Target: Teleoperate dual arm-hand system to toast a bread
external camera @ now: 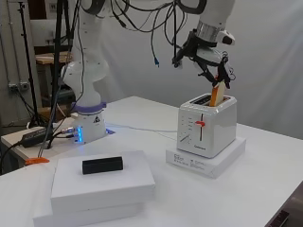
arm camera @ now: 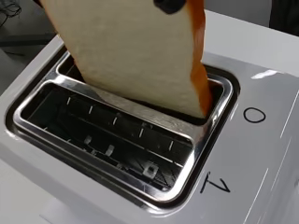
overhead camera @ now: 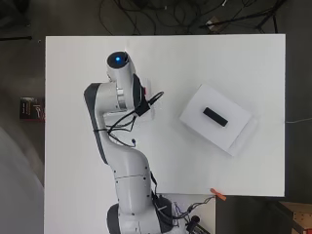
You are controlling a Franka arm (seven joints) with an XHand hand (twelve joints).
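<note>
Item: bread slice [external camera: 216, 93], partly entered into toaster [external camera: 206, 124], held by my hand [external camera: 211, 66].

My hand hangs over the toaster with its fingers curled down onto the top edge of the slice, pinching it. Slice: pale crumb face, orange-brown crust along one edge, standing tilted, lower corner inside one slot, most of it above the rim. The wrist view shows the bread slice [arm camera: 135, 56] in the slot on one side, the neighbouring slot [arm camera: 107, 140] empty, its wire guides bare. Toaster: white, two slots, chrome surround, on a flat white base [external camera: 206, 161] on the surface [external camera: 265, 189]. Lever [external camera: 200, 124], red, about midway up its track; I judge it not pressed. Progress: insertion begun, not finished. Remaining, by my estimate: lower the slice fully, release, press the lever.
</note>
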